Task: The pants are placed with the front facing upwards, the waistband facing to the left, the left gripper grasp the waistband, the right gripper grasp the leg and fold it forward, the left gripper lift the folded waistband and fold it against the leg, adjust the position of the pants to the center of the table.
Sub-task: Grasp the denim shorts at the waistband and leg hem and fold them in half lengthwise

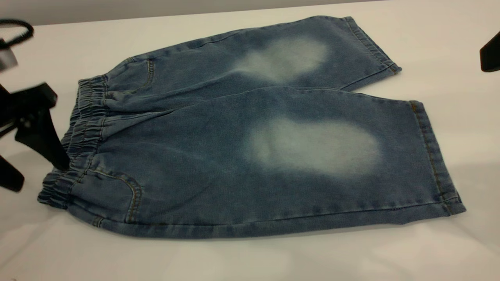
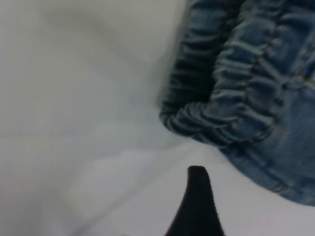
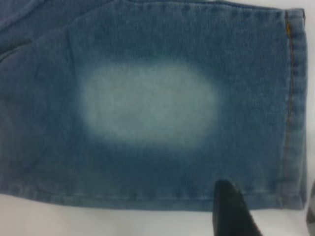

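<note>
The pants [image 1: 242, 148] lie flat and front up on the white table [image 1: 449, 242], two legs spread toward the right. Their gathered waistband [image 1: 80, 132] faces left. My left gripper [image 1: 37, 173] stands open at the waistband's outer edge, one black finger [image 1: 50, 144] near the gathers, the other off the cloth. In the left wrist view one finger [image 2: 198, 201] shows just short of the waistband [image 2: 221, 98]. My right gripper [image 3: 270, 214] is open over the near leg [image 3: 147, 108], by its side seam close to the hem [image 3: 293, 98], holding nothing.
A black part of the right arm [image 1: 490, 54] shows at the far right edge. A black cable [image 1: 17, 33] loops at the back left. Bare tabletop lies in front of the pants and to their right.
</note>
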`<state>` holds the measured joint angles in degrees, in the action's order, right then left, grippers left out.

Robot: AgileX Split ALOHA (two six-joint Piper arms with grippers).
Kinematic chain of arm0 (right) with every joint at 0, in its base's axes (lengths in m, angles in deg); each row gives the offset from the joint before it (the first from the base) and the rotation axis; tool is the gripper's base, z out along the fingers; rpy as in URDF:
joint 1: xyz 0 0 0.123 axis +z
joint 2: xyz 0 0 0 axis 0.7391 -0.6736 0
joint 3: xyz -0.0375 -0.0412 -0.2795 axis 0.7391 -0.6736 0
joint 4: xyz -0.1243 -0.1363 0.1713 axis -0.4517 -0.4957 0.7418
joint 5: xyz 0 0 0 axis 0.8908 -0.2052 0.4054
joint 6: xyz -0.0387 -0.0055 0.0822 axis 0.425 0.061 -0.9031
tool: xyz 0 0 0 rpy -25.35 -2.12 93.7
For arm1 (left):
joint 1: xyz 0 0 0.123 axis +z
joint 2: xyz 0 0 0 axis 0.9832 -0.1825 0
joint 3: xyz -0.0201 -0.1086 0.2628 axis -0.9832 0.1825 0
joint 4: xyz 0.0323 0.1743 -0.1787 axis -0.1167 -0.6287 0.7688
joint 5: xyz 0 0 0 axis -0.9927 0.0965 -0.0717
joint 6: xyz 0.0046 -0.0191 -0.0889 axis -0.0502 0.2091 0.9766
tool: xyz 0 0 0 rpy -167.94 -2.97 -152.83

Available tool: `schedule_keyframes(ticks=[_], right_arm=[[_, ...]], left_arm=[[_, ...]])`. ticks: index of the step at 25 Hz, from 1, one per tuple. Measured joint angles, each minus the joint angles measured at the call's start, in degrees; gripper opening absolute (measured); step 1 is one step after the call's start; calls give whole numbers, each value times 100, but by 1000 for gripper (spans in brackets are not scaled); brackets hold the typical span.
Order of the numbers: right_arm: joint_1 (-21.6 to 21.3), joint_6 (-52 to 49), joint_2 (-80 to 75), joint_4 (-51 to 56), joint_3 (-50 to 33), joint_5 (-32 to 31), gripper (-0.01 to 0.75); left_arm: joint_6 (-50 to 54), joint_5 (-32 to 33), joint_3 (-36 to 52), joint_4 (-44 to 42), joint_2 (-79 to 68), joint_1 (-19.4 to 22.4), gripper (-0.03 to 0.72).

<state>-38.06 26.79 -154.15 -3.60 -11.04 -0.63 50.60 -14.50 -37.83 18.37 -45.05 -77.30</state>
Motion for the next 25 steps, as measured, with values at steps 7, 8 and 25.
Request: schedule_keyframes(ticks=[7, 8, 25], right_arm=[[0, 25, 5, -10, 0, 22, 277], [0, 25, 5, -10, 0, 22, 277], [0, 35, 5, -10, 0, 38, 277]], left_arm=[[0, 163, 5, -142, -442, 0, 519], [0, 54, 5, -134, -450, 0, 519], [500, -654, -64, -17, -881, 0, 519]])
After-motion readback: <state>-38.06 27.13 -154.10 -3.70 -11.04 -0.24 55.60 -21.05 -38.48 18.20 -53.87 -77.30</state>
